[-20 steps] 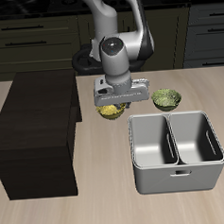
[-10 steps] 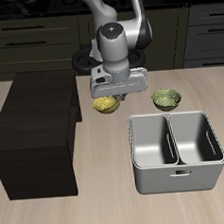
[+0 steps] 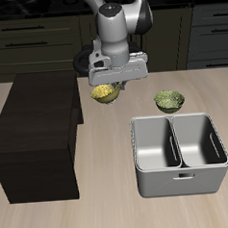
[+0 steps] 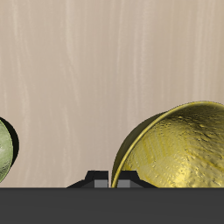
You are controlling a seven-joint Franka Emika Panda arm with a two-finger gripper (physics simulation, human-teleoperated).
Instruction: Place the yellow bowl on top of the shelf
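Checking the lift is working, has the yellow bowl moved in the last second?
Yes. The yellow bowl, gripped by the pincer, has risen off the table beside the shelf, and now tilts.

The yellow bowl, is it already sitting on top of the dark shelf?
No, the yellow bowl hangs tilted in the gripper, beside the shelf.

The bowl in the gripper (image 3: 112, 85) is bright yellow (image 3: 105, 92) with tiny olive speckles inside. The shelf (image 3: 35, 131) beside it is almost black. The bin (image 3: 180, 155) is grey.
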